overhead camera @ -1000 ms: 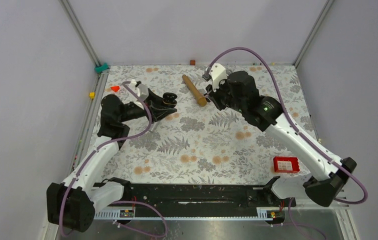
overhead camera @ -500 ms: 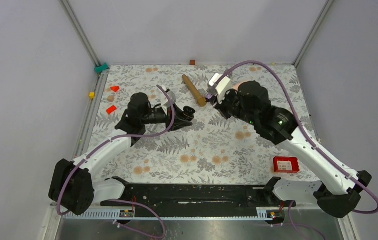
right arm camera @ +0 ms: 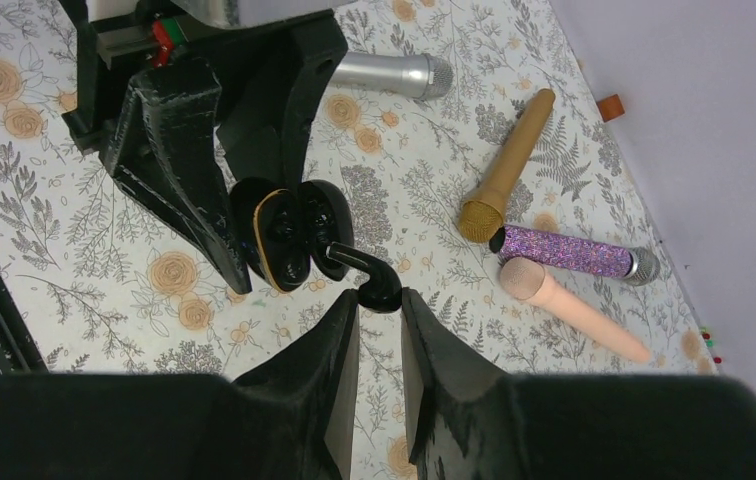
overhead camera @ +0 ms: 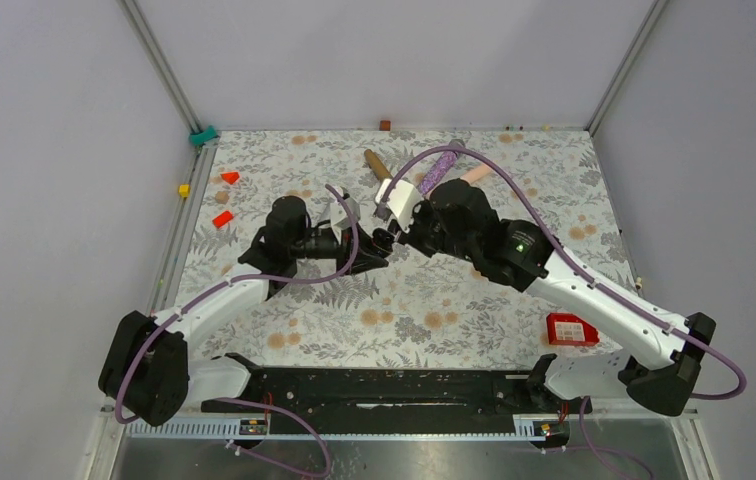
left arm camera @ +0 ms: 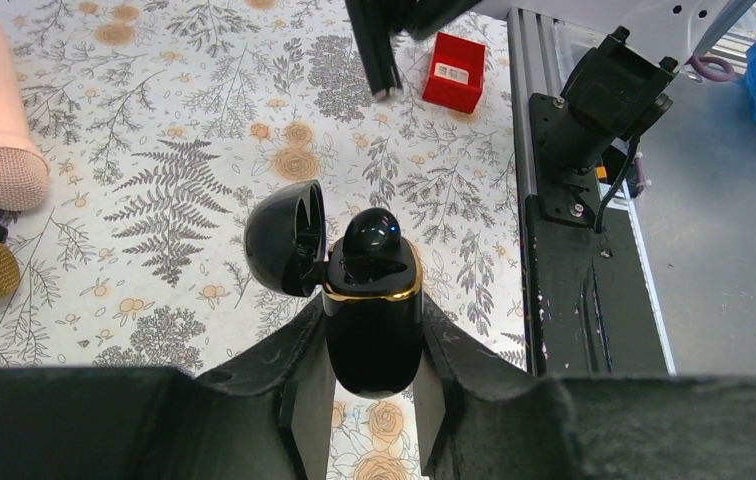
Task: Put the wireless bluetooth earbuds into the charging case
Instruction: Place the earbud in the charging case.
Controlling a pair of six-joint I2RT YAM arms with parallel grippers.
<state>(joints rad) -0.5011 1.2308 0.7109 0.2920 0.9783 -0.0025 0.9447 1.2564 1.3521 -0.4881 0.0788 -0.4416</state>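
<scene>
Floral-printed worktop [overhead camera: 414, 300] lies under both arms, whose pincers meet above its middle. The left pincer [left arm camera: 372, 345] is clamped on the lower body of a glossy black charging case with a gold band [left arm camera: 374, 300], one finger on each side. The case's rounded lid [left arm camera: 284, 235] is swung open to one side.

In the left wrist view a small rounded black earbud [left arm camera: 372, 232] sits in the case's mouth, its top poking above the gold rim. The right pincer [right arm camera: 379, 305] is closed on another tiny black earbud [right arm camera: 378, 288], pinched at the very fingertips. This one's thin stem reaches toward the open case, just beside the lid; whether it touches cannot be told.

Four stick-shaped microphones lie on the worktop behind. A silver microphone [right arm camera: 389, 72] rests apart from the others. A tan-gold microphone [right arm camera: 504, 165], a purple glitter microphone [right arm camera: 569, 250] and a pale pink microphone [right arm camera: 574, 310] lie close together, their ends nearly meeting. A small red plastic box [overhead camera: 571, 328] sits at the near right, close to the right arm.
</scene>
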